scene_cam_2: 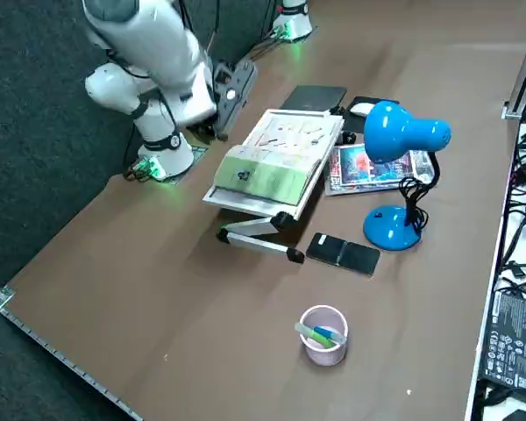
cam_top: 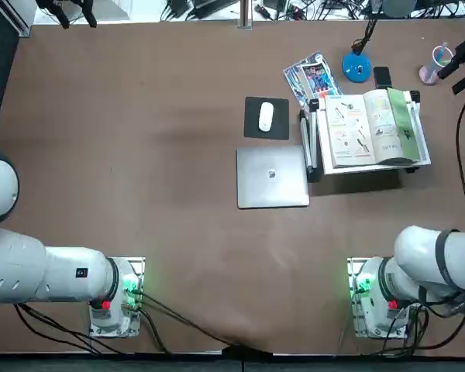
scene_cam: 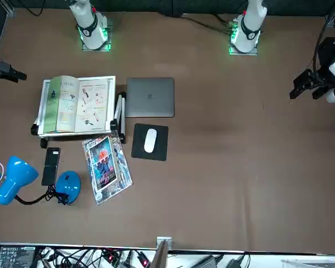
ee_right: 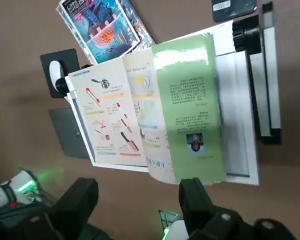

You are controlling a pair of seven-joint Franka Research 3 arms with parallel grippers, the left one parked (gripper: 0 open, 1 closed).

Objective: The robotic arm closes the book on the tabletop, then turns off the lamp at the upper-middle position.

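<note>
Lying open on a white stand (cam_top: 418, 161) near the table's far right corner is one book (cam_top: 370, 128), with one blue lamp (cam_top: 357, 67) sitting beyond it by the far edge. The right gripper (ee_right: 140, 200) is hovering above the book's near side, fingers (ee_right: 195, 197) spread wide, holding nothing. One laptop (cam_top: 272, 177), one mouse (cam_top: 266, 116) and one cup (scene_cam_2: 323, 334) are sitting nearby.

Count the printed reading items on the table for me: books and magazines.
2. The open book rests on a white stand right of the laptop. One magazine lies flat between the mouse pad and the blue lamp. Another could be hidden under it.
</note>
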